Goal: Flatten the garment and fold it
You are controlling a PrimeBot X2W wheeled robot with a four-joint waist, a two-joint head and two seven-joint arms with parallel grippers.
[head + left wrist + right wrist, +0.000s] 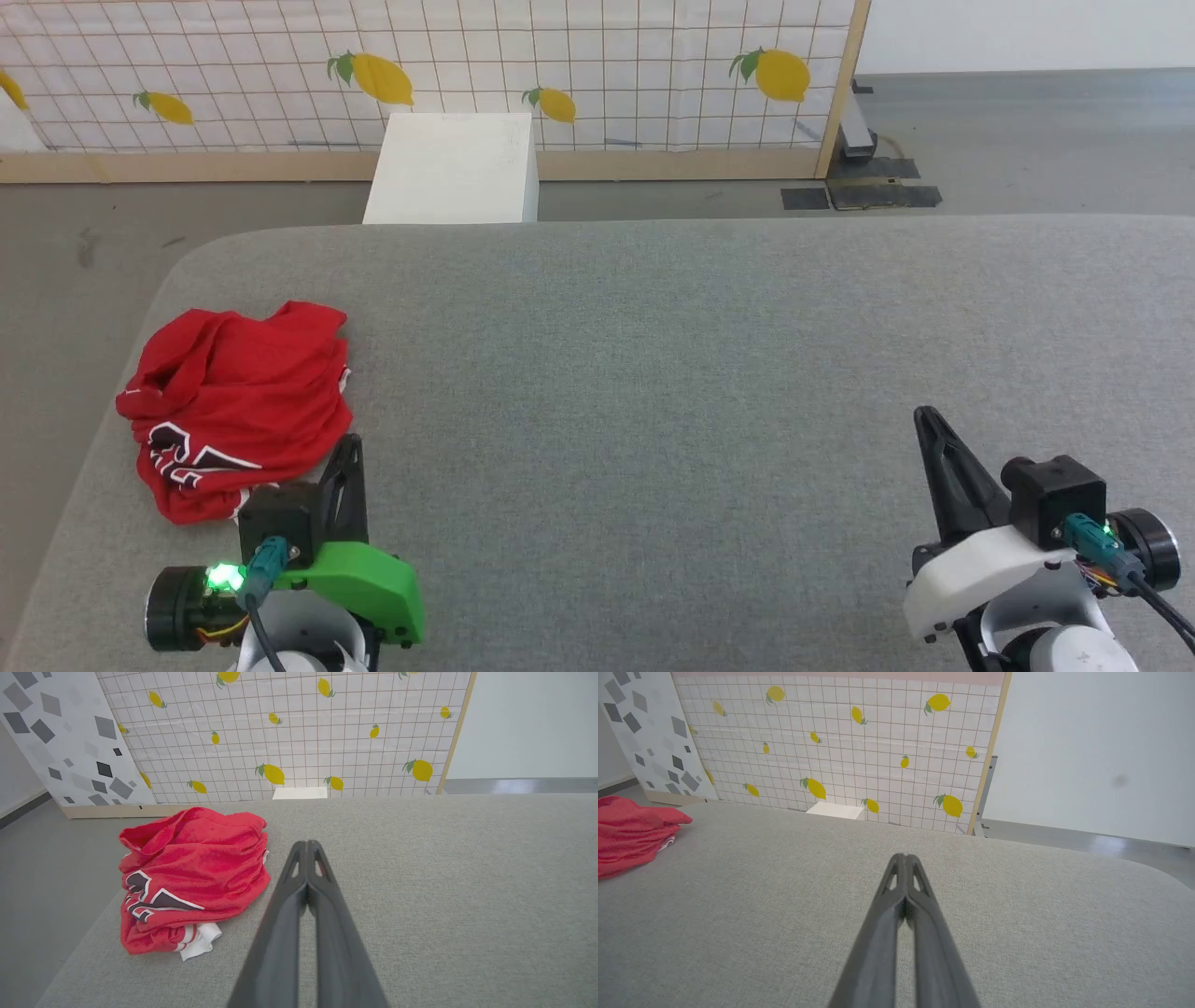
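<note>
1 crumpled red jersey (238, 401) is laid on 1 grey fabric surface (653, 373); the left gripper (350, 441) and right gripper (922, 413) are fully closed, empty.

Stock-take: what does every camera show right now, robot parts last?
garment: one, red with black lettering and white trim, crumpled at table's left end
table: one, grey fabric, foreground
box: one, white, floor behind table
lemon-print screen: one, white with yellow lemons, behind box
speckled panel: one, white and grey, left of screen
left gripper: one, dark, shut, right of garment
right gripper: one, dark, shut, over bare table
</note>
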